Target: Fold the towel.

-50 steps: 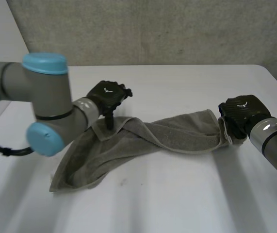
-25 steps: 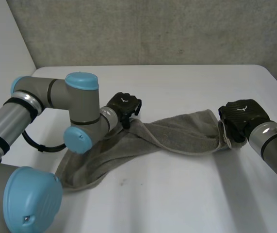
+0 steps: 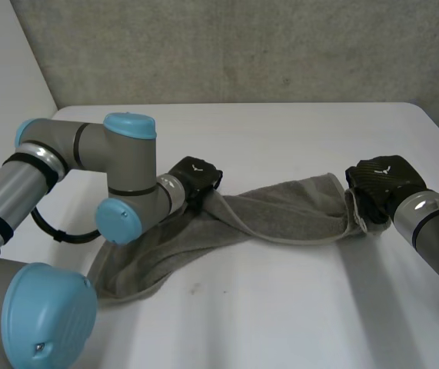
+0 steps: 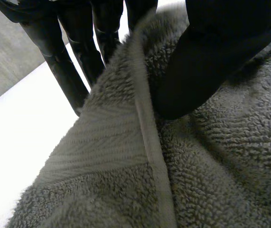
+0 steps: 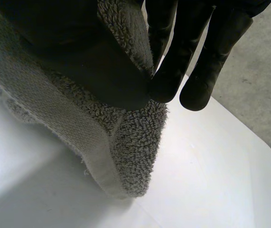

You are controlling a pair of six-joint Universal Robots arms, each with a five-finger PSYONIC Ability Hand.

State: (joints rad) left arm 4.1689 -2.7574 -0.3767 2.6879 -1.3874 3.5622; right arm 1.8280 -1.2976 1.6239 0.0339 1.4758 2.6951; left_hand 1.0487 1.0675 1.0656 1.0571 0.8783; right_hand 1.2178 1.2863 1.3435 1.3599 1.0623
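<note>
In the head view you had the towel [image 3: 281, 207] lying as a twisted grey band across the white table [image 3: 281, 307]. It ran from a loose, spread end at about 8 o'clock of the table's middle to a bunched end at about 3 o'clock. The left hand [image 3: 194, 178] sat on a raised fold of the towel's far edge, at about 10 o'clock of the cloth's middle, with the left arm [image 3: 119, 177] bent low over the spread end. The right hand [image 3: 380, 181] was at the 3 o'clock end, touching the cloth there, and the right arm [image 3: 434, 223] reached in from 4 o'clock. A grey wall [image 3: 242, 46] stood behind the table at 12 o'clock. From that height you could see where each hand was, but not how it gripped. The left wrist view gave you the grip: the left hand [image 4: 211, 52] had its thumb pressed down on the pile of the towel [image 4: 126, 156], just beside the flat woven hem [image 4: 149, 142]. Its fingers [image 4: 61, 66] stood on the other side of the lifted edge, so the cloth was pinched between them, with bare table [image 4: 16, 118] past the fingers. The right wrist view did the same for the other end. There the right hand [image 5: 92, 61] had its thumb closed against a fingertip [image 5: 166, 88] with the towel's corner [image 5: 126, 142] caught between them, and the corner hung below the pinch, just above the table [image 5: 197, 180].
</note>
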